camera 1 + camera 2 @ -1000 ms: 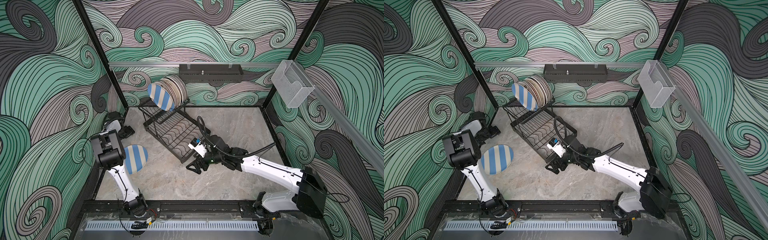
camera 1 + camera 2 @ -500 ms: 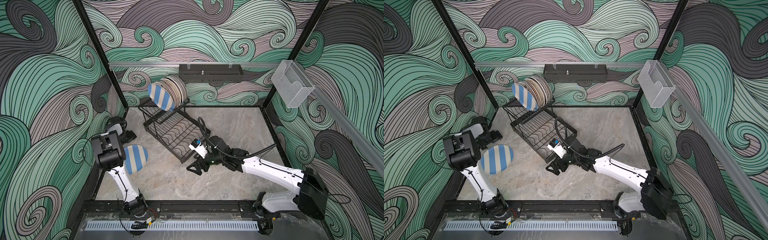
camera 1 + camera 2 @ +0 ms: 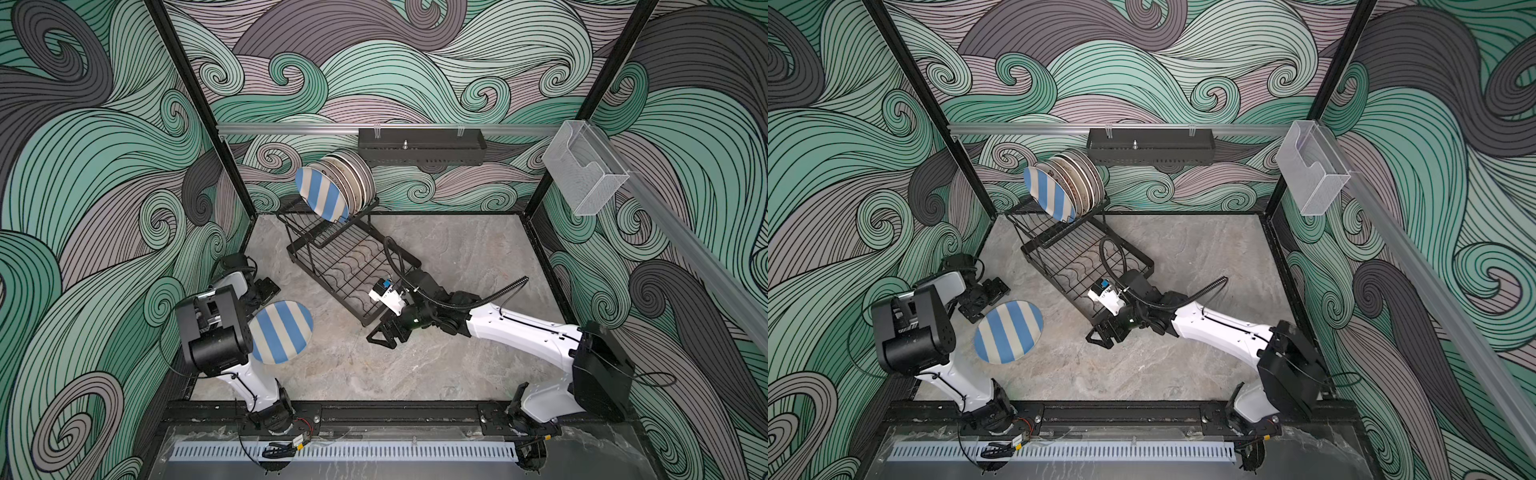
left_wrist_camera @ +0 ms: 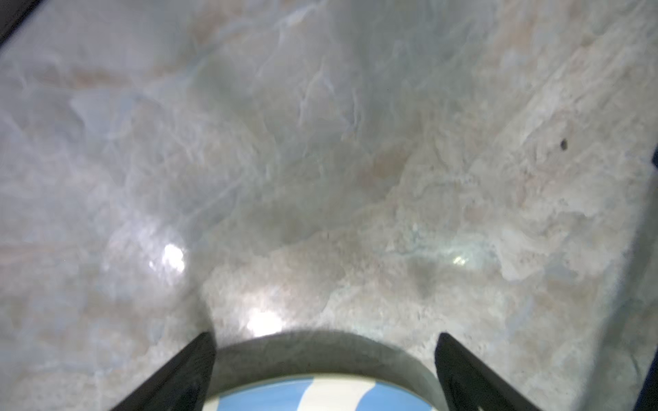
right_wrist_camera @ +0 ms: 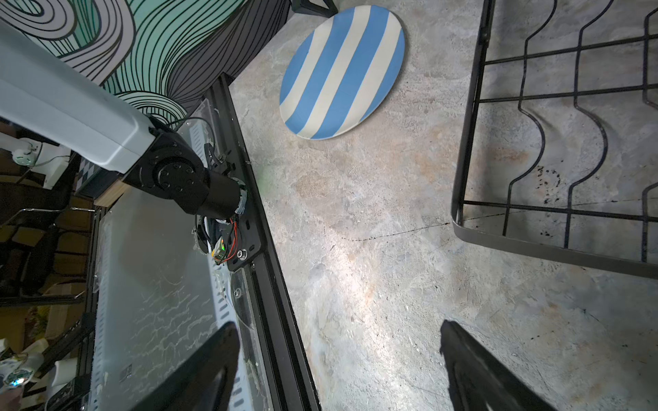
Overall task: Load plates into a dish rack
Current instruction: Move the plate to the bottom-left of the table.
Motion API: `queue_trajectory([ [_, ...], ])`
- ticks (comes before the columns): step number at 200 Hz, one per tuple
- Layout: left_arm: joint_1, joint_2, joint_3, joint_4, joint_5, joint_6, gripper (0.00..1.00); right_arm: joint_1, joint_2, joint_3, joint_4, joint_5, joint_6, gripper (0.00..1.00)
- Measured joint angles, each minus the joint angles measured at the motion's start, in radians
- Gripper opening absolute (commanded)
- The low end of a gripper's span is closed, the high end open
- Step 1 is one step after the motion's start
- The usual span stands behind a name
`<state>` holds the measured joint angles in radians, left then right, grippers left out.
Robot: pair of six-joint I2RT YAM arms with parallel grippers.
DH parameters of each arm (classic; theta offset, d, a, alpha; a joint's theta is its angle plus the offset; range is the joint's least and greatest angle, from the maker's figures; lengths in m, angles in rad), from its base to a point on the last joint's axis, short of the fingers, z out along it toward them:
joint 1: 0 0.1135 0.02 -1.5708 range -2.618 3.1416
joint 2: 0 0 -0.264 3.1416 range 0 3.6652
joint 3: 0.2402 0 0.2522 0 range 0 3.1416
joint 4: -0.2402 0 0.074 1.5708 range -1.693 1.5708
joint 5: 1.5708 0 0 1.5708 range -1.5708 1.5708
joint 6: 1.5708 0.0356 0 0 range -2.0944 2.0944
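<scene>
One striped plate (image 3: 280, 332) lies flat at the worktop's (image 3: 415, 374) left edge near the front-left corner; a row of plates (image 3: 345, 183) stands upright in the dish rack (image 3: 353, 266) toward the back-left corner. Left hand (image 4: 324, 338), spread wide, sits at that plate's rim holding nothing; right hand (image 5: 336, 324), slightly less wide and empty, hangs off the rack's near corner. Risk, as judged: the left hand shoves the flat plate along the worktop instead of catching its rim, or a rim pinch lets it slip.
</scene>
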<state>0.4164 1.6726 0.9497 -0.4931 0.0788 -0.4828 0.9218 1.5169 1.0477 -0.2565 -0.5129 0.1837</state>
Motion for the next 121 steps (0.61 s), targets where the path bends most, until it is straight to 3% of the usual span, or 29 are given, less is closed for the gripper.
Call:
queue_trajectory([
  [73,-0.001,-0.183,-0.184,0.021,0.079,-0.057,0.99,0.089,0.212,0.179,-0.026,-0.016,0.185,0.84],
  [121,-0.001,-0.208,-0.21,0.047,0.116,-0.084,0.99,0.172,0.484,0.459,-0.075,0.025,0.163,0.8],
])
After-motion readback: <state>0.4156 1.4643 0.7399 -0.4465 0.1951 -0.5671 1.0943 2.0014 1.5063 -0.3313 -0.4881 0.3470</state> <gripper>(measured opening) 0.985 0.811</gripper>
